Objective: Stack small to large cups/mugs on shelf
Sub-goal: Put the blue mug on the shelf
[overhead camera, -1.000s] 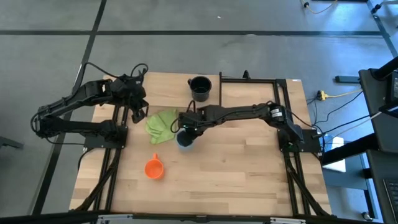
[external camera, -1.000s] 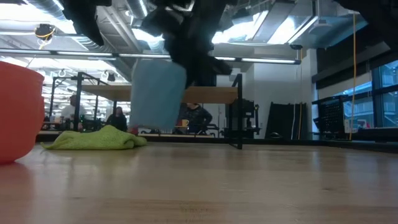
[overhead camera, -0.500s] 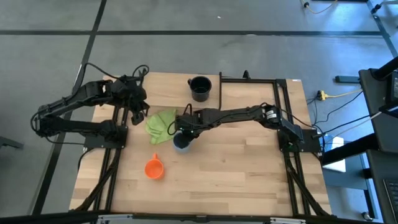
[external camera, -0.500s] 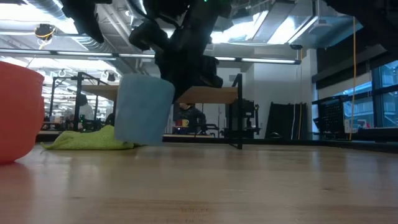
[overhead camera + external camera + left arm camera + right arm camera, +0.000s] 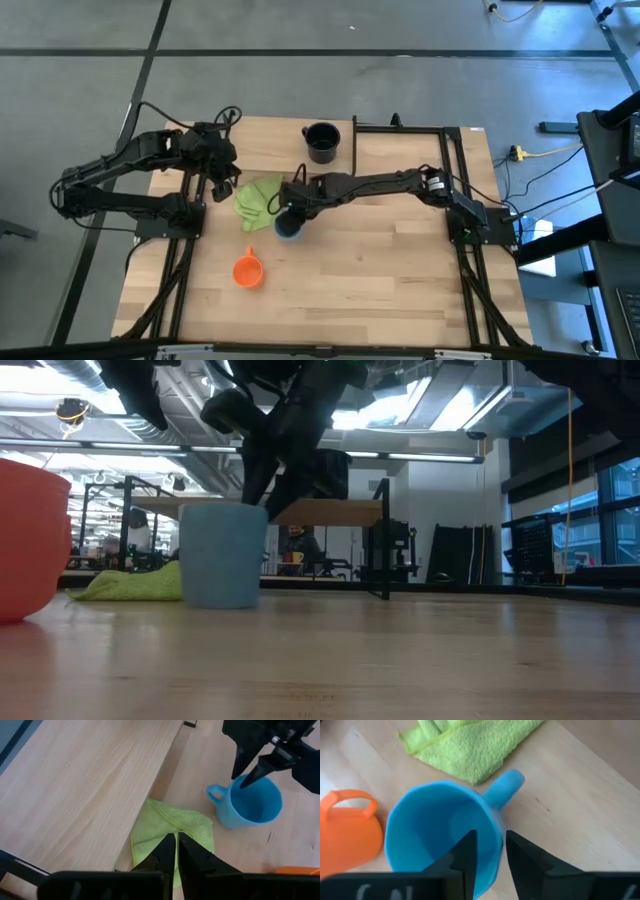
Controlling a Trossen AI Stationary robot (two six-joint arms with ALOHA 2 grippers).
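The light blue mug (image 5: 288, 227) stands upright on the tabletop next to the green cloth (image 5: 259, 198), its handle (image 5: 506, 786) toward the cloth. My right gripper (image 5: 291, 211) is part open around its rim from above. The orange mug (image 5: 247, 270) sits nearer the front edge. The black mug (image 5: 322, 142) stands on the shelf by the far edge. My left gripper (image 5: 177, 851) is shut and empty, above the cloth. My right gripper has let go of the light blue mug's rim (image 5: 493, 838) on the side next to the handle, one finger (image 5: 467, 851) inside the mug and the other finger (image 5: 521, 853) outside. The fingers slant down from above. The mug (image 5: 222, 555) is upright with its bottom on the table.
The shelf (image 5: 330, 512) stands on black legs at the far left, beyond the cloth. The green cloth (image 5: 135, 584) lies crumpled between the two grippers. Bare tabletop (image 5: 380, 280) spreads toward the near right. People show in the room beyond the table.
My right gripper has gone down and a little toward the table's left edge with the light blue mug. The mug, which hung tilted and clear of the table, now stands upright on it.
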